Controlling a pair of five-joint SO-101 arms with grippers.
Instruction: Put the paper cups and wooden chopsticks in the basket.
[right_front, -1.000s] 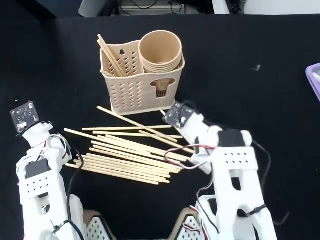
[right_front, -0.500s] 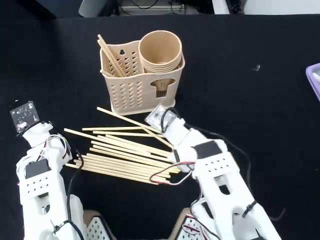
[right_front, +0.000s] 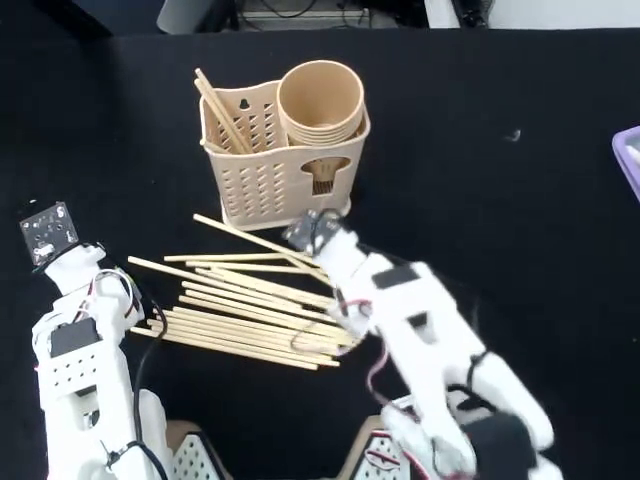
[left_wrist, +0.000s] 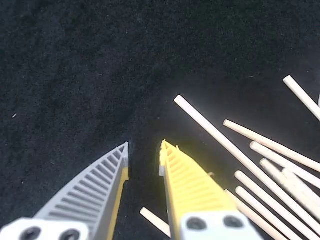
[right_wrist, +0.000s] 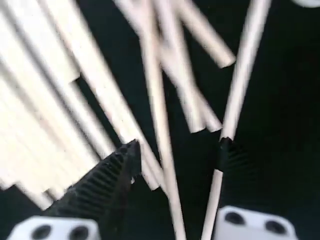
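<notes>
**Black table, a partly filled basket, and sticks on the cloth**

The table (right_front: 520, 250) has a black cloth on it and takes up almost all of the high view. Along the top edge you can see a bit of the room. There is a grey thing (right_front: 190, 12) at the upper left, some cables (right_front: 300, 12) in the middle and a white patch (right_front: 560, 12) at the upper right. A purple thing (right_front: 628, 160) peeks in at the right edge. A tiny speck (right_front: 512, 135) lies on the cloth to the right of the basket.

The basket (right_front: 270, 180) stands upright in the upper middle. It has two parts. The cups (right_front: 320, 100) sit stacked in the right part. A few sticks (right_front: 222, 110) lean in the left part and poke out at the top.

Many more sticks lie flat in a pile (right_front: 250, 310) on the cloth, just below the basket.

The right arm (right_front: 420, 330) comes up from the lower right. Its tip is over the right end of the pile, close to the basket. The right gripper (right_wrist: 177, 145) is spread wide and grabs nothing. Sticks run between its two black fingers. You cannot tell if the fingers touch them.

The left arm (right_front: 80, 350) stands at the lower left, beside the left end of the pile. The left gripper (left_wrist: 144, 145) has one grey finger and one yellow finger, a little apart. It holds nothing, and bare cloth shows in the gap. Stick ends lie near the yellow finger.
</notes>
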